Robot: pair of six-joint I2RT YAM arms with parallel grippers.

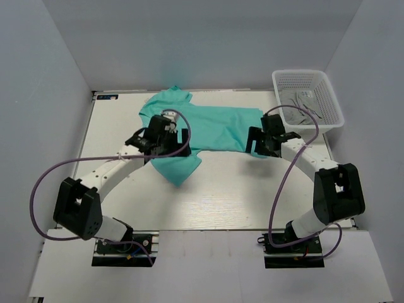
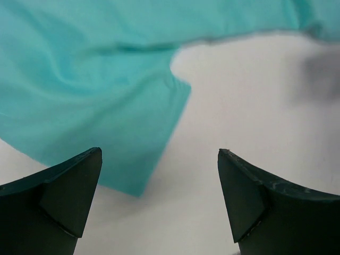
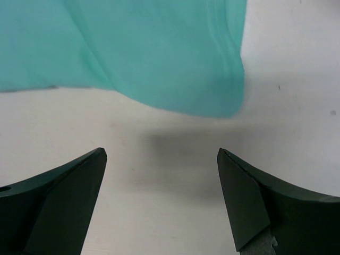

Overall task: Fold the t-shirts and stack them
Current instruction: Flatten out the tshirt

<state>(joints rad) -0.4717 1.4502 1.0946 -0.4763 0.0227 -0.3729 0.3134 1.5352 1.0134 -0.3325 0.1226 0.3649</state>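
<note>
A turquoise-green t-shirt lies spread sideways on the white table, neck end to the left, hem to the right, one sleeve pointing toward me. My left gripper is open above the shirt's left part; its wrist view shows the sleeve ahead of the empty jaws. My right gripper is open at the shirt's right hem corner; its wrist view shows that corner just beyond the empty jaws.
A white plastic mesh basket stands at the back right of the table. The table's near edge runs in front of both arm bases. Grey walls close in the left, back and right sides.
</note>
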